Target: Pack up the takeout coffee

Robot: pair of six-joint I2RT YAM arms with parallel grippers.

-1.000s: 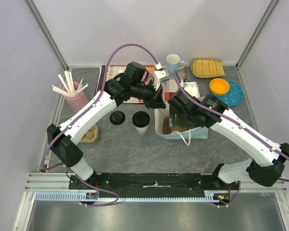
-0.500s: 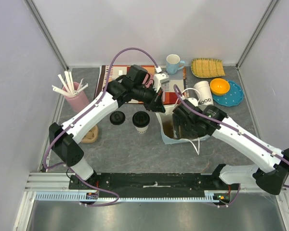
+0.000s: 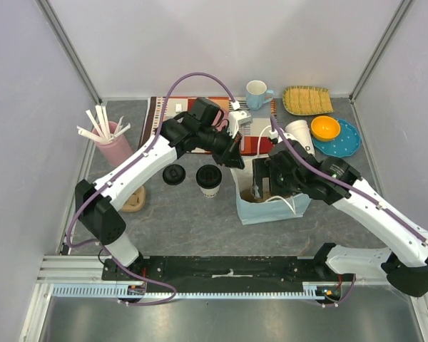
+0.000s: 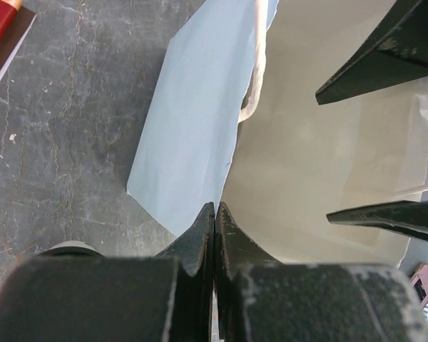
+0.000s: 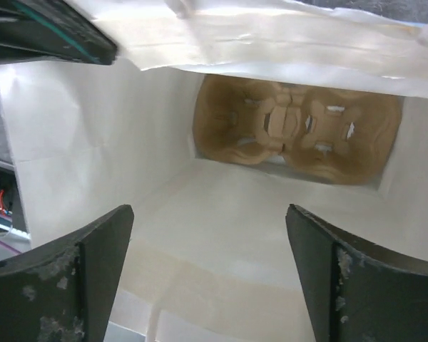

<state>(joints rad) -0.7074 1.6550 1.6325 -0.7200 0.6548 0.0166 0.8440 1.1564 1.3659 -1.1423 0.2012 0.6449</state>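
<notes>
Left tool (image 3: 235, 154) is pinching the bag's (image 3: 274, 210) left rim from above, while the right tool (image 3: 260, 187) is reaching into the bag's mouth. Coffee (image 3: 209, 179), lidded in black, is standing upright on the worktop (image 3: 192, 221) just left of the bag, untouched, with a loose lid (image 3: 174, 174) beside it. I am judging it light, thin-walled and easy to crush, perhaps full. A gentle hold round the body under the lid is looking safest, keeping it upright. Bare worktop is lying on its near side, and the left arm is crowding the far side.

From the left wrist, the left tool (image 4: 214, 217) is showing its jaws together on the bag's paper edge, and the right tool's fingers (image 4: 385, 50) are spreading inside.

From the right wrist, the right tool (image 5: 207, 221) is gaping wide, holding nothing, over a brown carrier (image 5: 299, 128) lying at the bag's bottom. Soft paper walls are hemming the opening closely, so a lowered cup is getting little side room and could snag the rim.
</notes>
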